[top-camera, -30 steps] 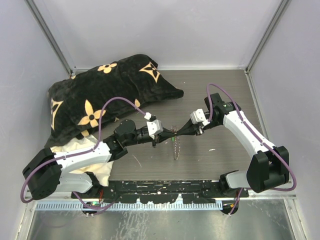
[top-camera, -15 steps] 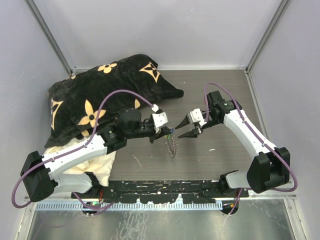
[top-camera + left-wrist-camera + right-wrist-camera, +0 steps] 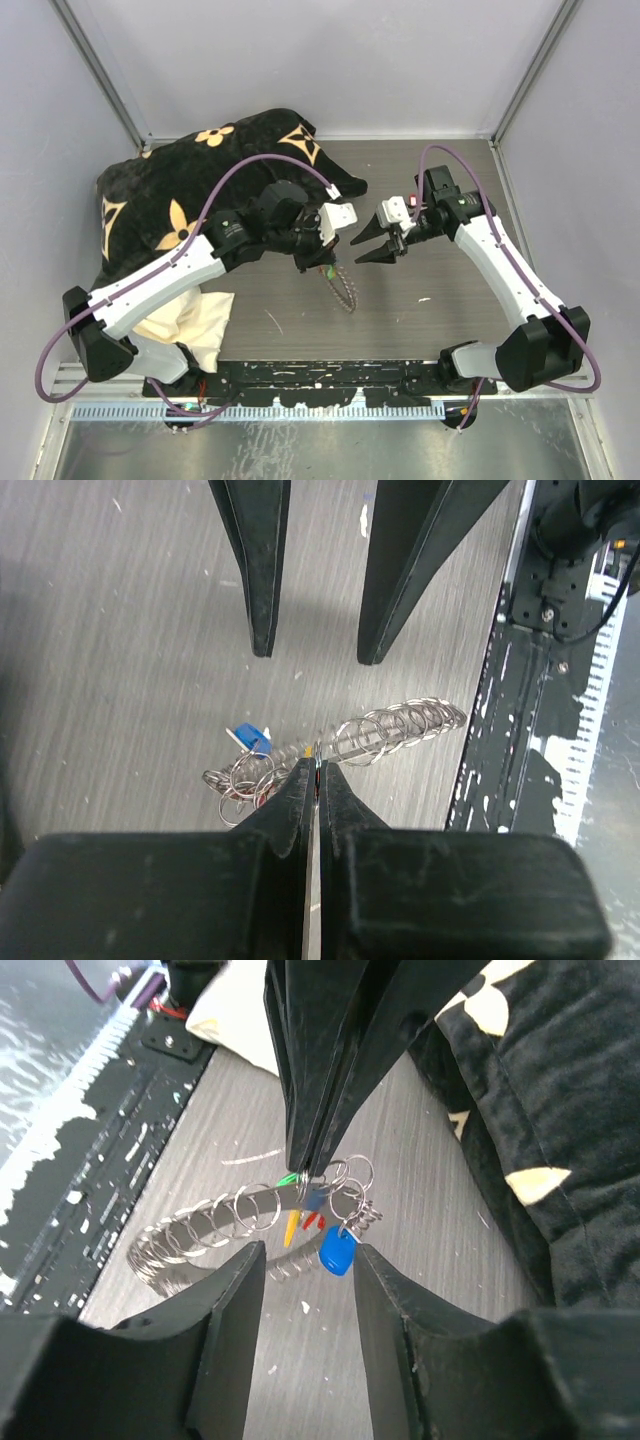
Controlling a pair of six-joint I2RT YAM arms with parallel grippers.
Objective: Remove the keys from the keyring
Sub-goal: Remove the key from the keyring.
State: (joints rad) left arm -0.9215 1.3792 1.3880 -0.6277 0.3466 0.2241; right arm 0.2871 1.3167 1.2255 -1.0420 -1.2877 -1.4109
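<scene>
With the left gripper [image 3: 325, 263] clamped, jaws shut, on the keyring [image 3: 345, 292], the right gripper [image 3: 355, 251], jaws half-open and empty, could catch springy coil instead of the keys [image 3: 318, 1228].

A robot test booth in a lab: plain pale walls [image 3: 330, 60] and metal corner posts [image 3: 100, 75] enclose a wood-grain table [image 3: 440, 330], with white robot arms [image 3: 160, 285] bolted to a black rail [image 3: 330, 376] along its near edge.
</scene>
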